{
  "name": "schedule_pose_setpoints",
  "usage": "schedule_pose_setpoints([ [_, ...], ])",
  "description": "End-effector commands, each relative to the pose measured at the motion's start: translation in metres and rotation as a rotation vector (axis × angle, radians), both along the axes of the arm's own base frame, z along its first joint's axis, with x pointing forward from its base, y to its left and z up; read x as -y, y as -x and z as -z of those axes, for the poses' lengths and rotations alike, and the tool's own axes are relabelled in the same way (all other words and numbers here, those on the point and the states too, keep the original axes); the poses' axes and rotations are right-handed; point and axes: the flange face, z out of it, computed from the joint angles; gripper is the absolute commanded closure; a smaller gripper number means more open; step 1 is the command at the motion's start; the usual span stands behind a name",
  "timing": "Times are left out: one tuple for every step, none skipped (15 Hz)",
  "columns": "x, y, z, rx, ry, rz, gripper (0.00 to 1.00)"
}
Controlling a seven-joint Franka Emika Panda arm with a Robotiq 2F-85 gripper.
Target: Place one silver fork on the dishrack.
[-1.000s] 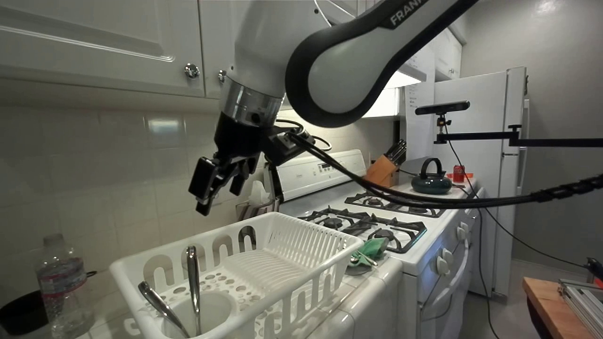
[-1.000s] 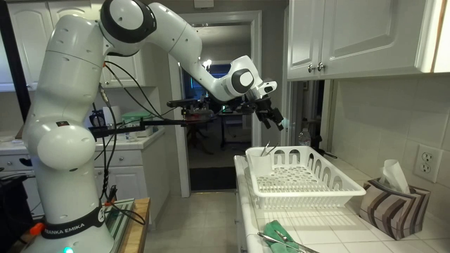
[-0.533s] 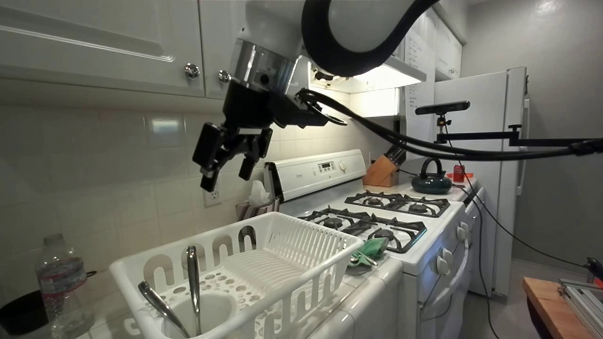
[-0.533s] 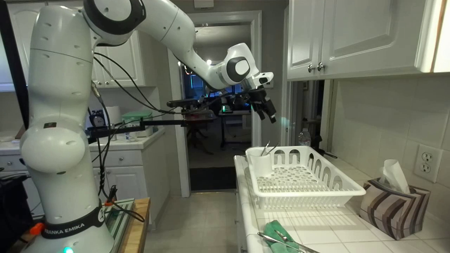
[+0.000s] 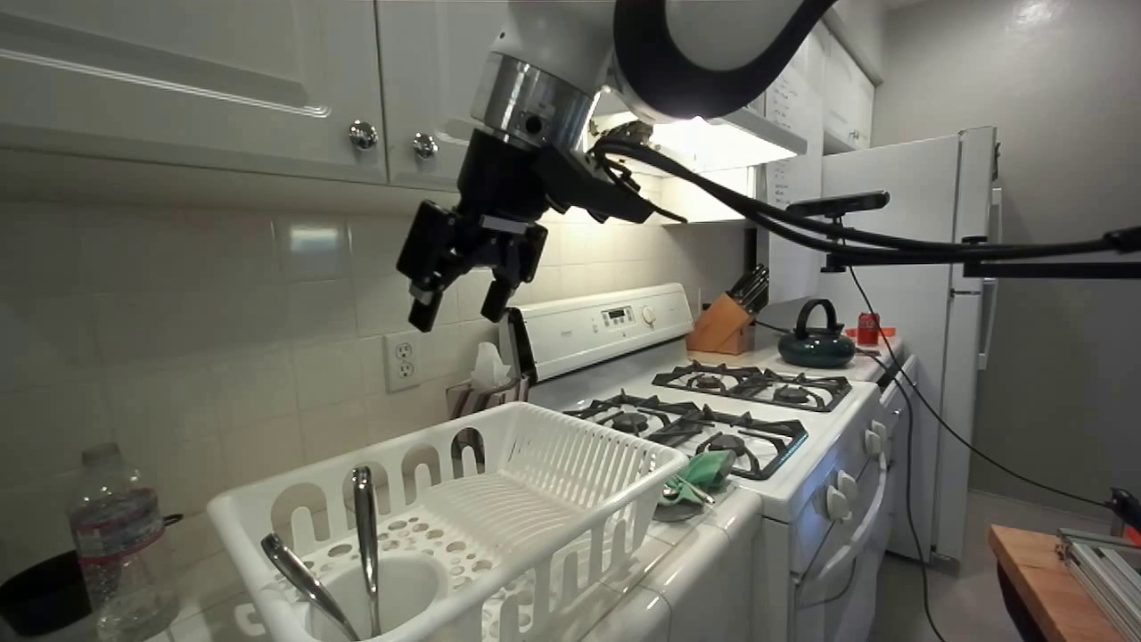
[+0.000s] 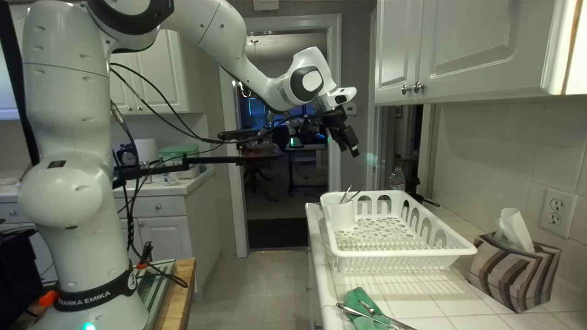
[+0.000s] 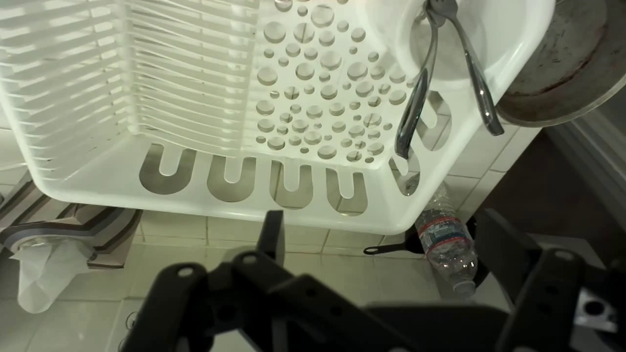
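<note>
Pincer spread wide, nothing gripped, well above dishrack. Below it, tined silver fork leans in cup; farther off, past dishrack, low, more utensils on green cloth. Can't tell which piece is the target. If a cloth one: clear the rim, descend straight, pinch mid-handle, then lower gently into cup, no dropping.

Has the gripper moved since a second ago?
Yes: in an exterior view, the gripper has moved up and rightward in the picture, judged against a cupboard knob.
</note>
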Motion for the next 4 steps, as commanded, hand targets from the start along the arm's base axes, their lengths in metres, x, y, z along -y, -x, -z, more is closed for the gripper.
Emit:
schedule_pose_setpoints([
  [0.0004, 0.001, -0.0001, -0.002, -0.001, 0.0, 0.0],
  [0.0001, 0.0013, 0.0002, -0.002, -0.002, 0.0, 0.0],
  [-0.0001, 0.0014, 0.0002, -0.002, -0.002, 0.001, 0.0],
  [-0.0004, 0.0015, 0.0002, -0.002, -0.002, 0.001, 0.0],
])
